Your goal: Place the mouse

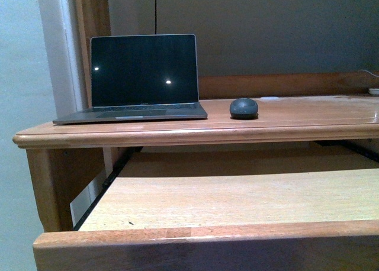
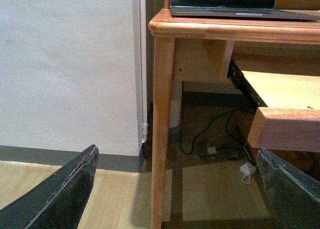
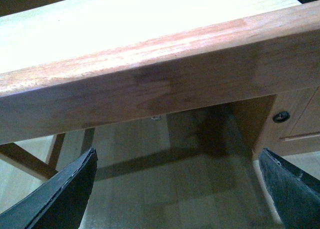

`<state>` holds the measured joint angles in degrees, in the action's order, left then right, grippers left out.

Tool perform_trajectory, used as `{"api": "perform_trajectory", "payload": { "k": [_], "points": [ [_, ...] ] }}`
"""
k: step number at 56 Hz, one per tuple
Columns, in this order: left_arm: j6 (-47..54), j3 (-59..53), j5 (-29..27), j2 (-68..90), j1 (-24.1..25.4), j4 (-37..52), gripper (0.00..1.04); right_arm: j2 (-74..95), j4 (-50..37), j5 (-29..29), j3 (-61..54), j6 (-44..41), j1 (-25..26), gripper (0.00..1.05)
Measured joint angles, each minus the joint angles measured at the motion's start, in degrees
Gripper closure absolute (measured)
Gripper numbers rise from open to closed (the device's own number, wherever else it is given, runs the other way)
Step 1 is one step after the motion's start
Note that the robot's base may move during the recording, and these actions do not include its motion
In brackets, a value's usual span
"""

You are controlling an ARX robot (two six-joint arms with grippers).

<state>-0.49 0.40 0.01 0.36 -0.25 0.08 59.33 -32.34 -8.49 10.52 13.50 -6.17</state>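
Now | left jaws spread wide, empty; right jaws spread wide, empty | mouse [image 1: 243, 107] on desk [image 1: 296, 114] beside laptop [image 1: 144, 76]

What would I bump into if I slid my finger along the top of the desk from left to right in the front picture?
laptop → mouse → small white thing at the far right edge, too small to tell what it is.

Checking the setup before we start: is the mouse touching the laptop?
Apart. The front view shows a strip of bare desk between the laptop and the mouse to its right.
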Motion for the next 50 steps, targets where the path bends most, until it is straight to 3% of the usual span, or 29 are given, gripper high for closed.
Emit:
{"api": "perform_trajectory", "payload": {
  "k": [22,50],
  "points": [
    [0.02,0.00,0.00,0.00,0.00,0.00,0.08,23.47,-11.76,-7.23,13.88,-2.84,-7.34,0.07],
    [0.02,0.00,0.00,0.00,0.00,0.00,0.08,49.83,-6.75,-16.31,47.08,-6.62,-14.27,0.07]
  ]
}}
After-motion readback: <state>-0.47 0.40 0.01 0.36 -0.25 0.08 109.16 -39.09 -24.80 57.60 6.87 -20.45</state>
